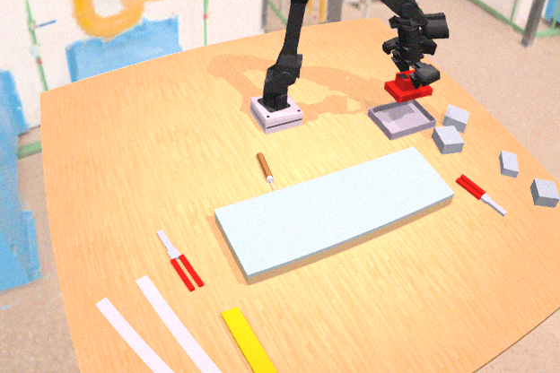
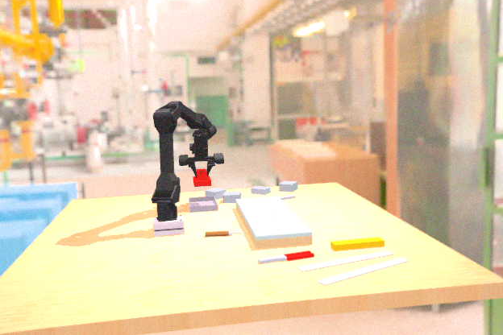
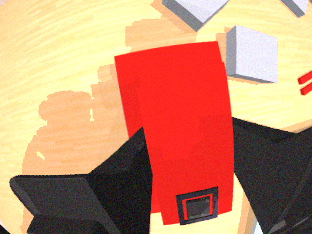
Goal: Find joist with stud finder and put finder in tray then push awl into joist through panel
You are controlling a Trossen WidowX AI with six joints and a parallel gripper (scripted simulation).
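Lowering the pinched stud finder (image 1: pixel 408 88) (image 2: pixel 201 180) (image 3: pixel 182 125) off-centre, your tool (image 1: pixel 410 76) (image 2: pixel 201 172) (image 3: pixel 182 127) could catch the tray's (image 1: pixel 414 130) (image 2: pixel 204 208) rim and tip it.

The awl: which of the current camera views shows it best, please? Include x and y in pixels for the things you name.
The top view, where the awl (image 1: pixel 264 165) (image 2: pixel 217 233) shows handle, ferrule and part of its shaft. The exterior view shows it smaller, side-on; the wrist view does not show it.

Black angular arm (image 1: pixel 295 21) (image 2: pixel 166 148), chunky rounded joints, black claw (image 2: pixel 201 172) (image 3: pixel 182 127) with tapered fingers, pale square base (image 1: pixel 284 124) (image 2: pixel 168 231)
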